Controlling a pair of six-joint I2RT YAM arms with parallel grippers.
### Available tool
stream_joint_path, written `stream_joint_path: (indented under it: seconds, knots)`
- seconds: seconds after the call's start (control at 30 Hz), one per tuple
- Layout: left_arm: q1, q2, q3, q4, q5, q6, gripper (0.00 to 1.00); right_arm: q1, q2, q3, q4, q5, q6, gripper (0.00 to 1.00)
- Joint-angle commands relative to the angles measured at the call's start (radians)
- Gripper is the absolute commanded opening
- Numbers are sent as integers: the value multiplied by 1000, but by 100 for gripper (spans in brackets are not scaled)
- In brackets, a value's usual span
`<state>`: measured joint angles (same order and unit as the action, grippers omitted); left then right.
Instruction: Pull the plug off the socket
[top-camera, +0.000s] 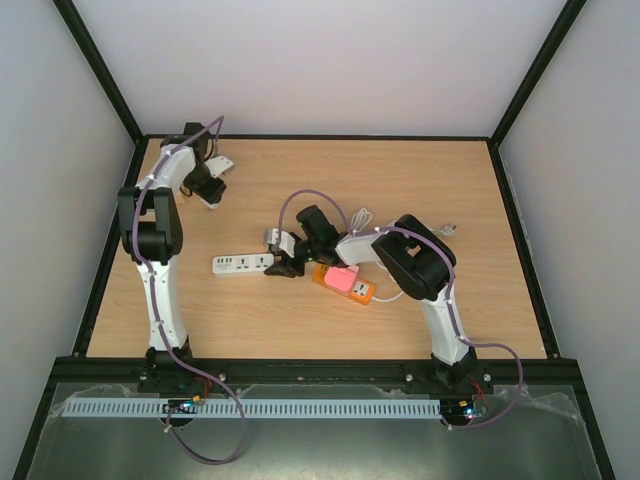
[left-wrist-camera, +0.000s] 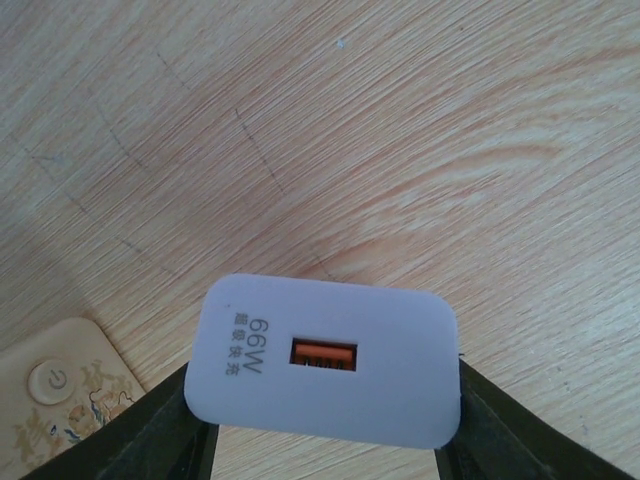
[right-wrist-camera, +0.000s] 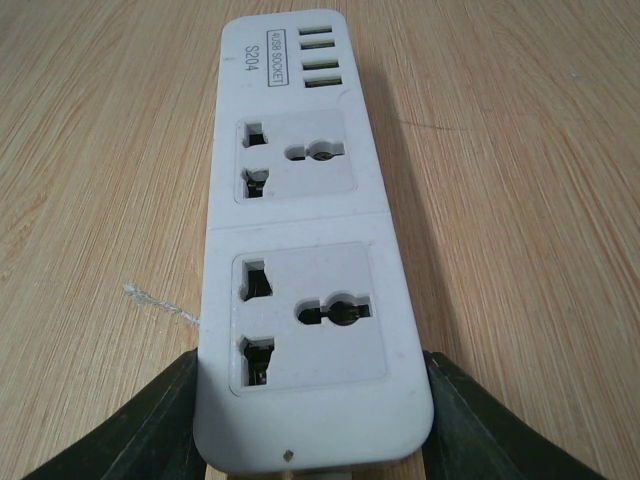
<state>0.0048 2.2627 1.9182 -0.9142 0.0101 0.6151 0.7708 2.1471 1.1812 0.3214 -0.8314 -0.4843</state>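
Inspection found the left gripper partly closed on a white charger plug, its two dark fingers pressed against the plug's short ends. The face marked 66W, with an orange USB port, pointed at the wrist camera. The wooden table showed behind the plug; whether the plug rested on it could not be determined. A cream device bearing a power symbol lay at the lower left of that frame. In the overhead view the left gripper was at the upper left of the table, well apart from the socket. The right gripper was likewise partly closed, its fingers clamping both long sides of the near end of a white socket strip. The strip lay flat on the table, its label reading 4USB SOCKET S204; both universal sockets showed empty, and four USB ports sat at the far end. Overhead, the strip lay left of centre, with the right gripper at its right end. An orange power strip carrying a pink item lay just right of that gripper, beside the right arm. The plug and the socket strip were not touching
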Motion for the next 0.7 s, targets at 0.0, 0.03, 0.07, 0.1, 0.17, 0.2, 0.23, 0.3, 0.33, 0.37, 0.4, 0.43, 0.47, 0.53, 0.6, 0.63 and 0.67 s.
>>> stream_joint_path:
  seconds: [0.0,0.03,0.07,0.1,0.17,0.2,0.23,0.3,0.33,0.37,0.4,0.43,0.47,0.53,0.6,0.63,0.67]
  knots:
    - [-2,29,24,-20,-8,-21,61,-4,30,-2,11,14,13,34]
    - [-2,29,25,-19,-6,-21,64,-4,31,-1,10,15,13,34]
    - [-2,30,26,-17,-4,-21,66,-4,31,1,8,15,13,34]
    - [-2,29,26,-17,-3,-22,69,-4,32,2,8,17,13,34]
    - [-2,26,25,-17,3,-20,75,-4,31,3,6,15,13,35]
    - [-2,24,25,-16,5,-20,78,-4,32,4,6,17,13,35]
    - [-2,20,26,-14,7,-20,80,-4,32,4,5,16,13,35]
    - [-2,5,24,-13,13,-18,83,-4,31,4,4,16,13,35]
    - [-2,-5,23,-13,21,-16,85,-5,32,3,5,16,13,35]
    - [-2,-20,18,-16,39,-6,87,-4,32,3,5,16,12,36]
    - [-1,-38,3,-13,57,0,88,-4,32,2,6,15,12,36]
    - [-2,-64,-14,-8,76,15,90,-4,33,2,6,15,13,37]
    - [-1,-92,-42,-1,95,33,91,-4,31,3,7,15,14,38]
    - [-2,-157,-112,22,127,70,93,-4,33,7,6,16,19,41]
    - [-2,-236,-197,58,152,99,94,-4,33,9,6,17,21,46]
    - [-1,-271,-242,75,161,113,94,-4,33,9,7,18,23,48]
    - [0,-301,-284,87,177,133,95,-4,32,8,9,19,25,51]
